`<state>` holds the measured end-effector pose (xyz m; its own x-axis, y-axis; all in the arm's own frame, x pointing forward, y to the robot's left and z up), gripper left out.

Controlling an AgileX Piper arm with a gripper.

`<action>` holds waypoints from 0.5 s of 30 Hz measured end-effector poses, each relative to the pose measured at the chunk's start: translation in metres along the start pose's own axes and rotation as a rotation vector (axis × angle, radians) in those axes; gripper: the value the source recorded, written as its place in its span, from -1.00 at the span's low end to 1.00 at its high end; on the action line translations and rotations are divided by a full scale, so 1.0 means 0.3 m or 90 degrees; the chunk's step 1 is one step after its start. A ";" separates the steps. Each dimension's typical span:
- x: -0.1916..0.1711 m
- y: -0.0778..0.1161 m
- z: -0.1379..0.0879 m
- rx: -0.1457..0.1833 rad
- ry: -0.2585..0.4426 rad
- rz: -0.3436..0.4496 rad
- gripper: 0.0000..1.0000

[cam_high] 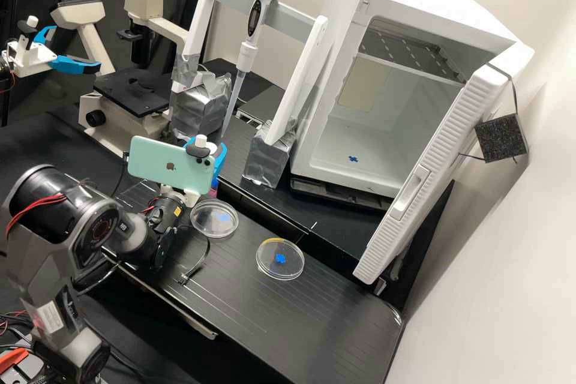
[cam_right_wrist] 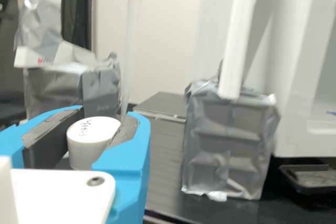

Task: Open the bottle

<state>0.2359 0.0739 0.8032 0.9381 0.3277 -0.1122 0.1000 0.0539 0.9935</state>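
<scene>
My gripper [cam_high: 218, 158], partly behind the phone on its mount, is at the bench in front of the left silver-wrapped block in the high view. A small bit of pink [cam_high: 213, 185] shows under it, perhaps the bottle's body. In the wrist view, the gripper [cam_right_wrist: 95, 135] has its two blue fingers around the bottle's round white cap [cam_right_wrist: 93, 130], which has handwriting on top. The dark pads lie close against both sides of the cap, shut on it. The bottle below the cap is hidden.
Two petri dishes [cam_high: 215, 219] [cam_high: 280, 258] lie near the arm. Silver-wrapped blocks [cam_high: 267, 159] [cam_high: 201, 109] carry a white frame with a hanging pipette [cam_high: 246, 51]. An open white incubator [cam_high: 360, 156] stands at right, a microscope [cam_high: 129, 93] behind at left.
</scene>
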 end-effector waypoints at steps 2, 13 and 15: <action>-0.012 0.008 -0.005 0.006 0.011 0.010 -1.00; -0.142 -0.053 -0.008 0.013 0.032 -0.045 -1.00; -0.163 -0.067 0.002 0.011 0.024 -0.061 -1.00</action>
<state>0.1884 0.0563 0.7888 0.9109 0.3569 -0.2071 0.1946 0.0709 0.9783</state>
